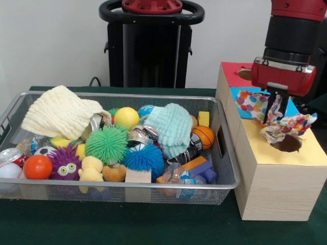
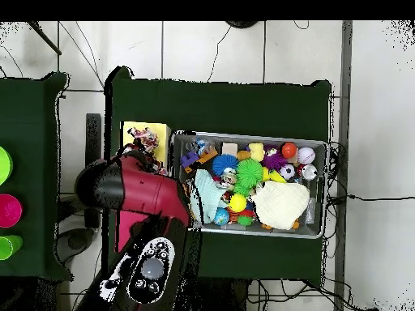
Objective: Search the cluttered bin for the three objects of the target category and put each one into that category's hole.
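Jaws: gripper (image 1: 276,108) clamped on dotted wrapper (image 1: 286,126).
Risk: wrapper could be snagged on yellow hole (image 1: 287,143) rim when released.

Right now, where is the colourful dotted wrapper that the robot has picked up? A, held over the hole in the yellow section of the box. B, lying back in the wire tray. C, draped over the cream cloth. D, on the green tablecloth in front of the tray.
A: the gripper holds the dotted wrapper just above the round hole in the yellow section of the box, outside the wire tray.
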